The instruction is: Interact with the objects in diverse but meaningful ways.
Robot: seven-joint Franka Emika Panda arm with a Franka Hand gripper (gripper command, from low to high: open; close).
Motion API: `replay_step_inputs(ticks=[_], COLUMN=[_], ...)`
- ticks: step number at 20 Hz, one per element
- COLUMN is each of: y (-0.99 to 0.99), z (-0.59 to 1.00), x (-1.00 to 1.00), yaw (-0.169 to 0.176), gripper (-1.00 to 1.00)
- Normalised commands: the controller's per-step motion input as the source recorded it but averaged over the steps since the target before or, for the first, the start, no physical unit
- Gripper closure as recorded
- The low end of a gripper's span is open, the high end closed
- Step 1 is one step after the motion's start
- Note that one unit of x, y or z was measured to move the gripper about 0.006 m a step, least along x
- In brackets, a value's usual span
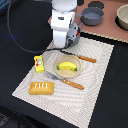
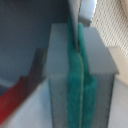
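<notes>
Black bench (image 1: 15, 30) carries a striped cloth mat (image 1: 95, 75). On it I note a yellow banana (image 1: 68, 65) in a small bowl, a golden-brown bread loaf (image 1: 41, 88) and a yellow packet with red print (image 1: 39, 61). A grey-blue pot (image 1: 92, 16) sits beyond. My hand (image 2: 79, 75) is fully closed, green pads (image 2: 74, 95) touching (nothing held).
</notes>
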Motion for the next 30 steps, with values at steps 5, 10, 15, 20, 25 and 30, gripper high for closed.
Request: replay_step_inputs(ticks=[5, 10, 15, 20, 25, 30], y=[0.31, 0.34, 0.28, 0.4, 0.42, 0.43], z=[0.97, 1.0, 1.0, 0.59, 0.09, -0.02], x=[-0.45, -0.52, -0.49, -0.71, -0.96, -0.99], yaw=[0.0, 0.0, 0.0, 0.001, 0.044, 0.055], gripper=[1.0, 1.0, 1.0, 1.0, 1.0, 1.0])
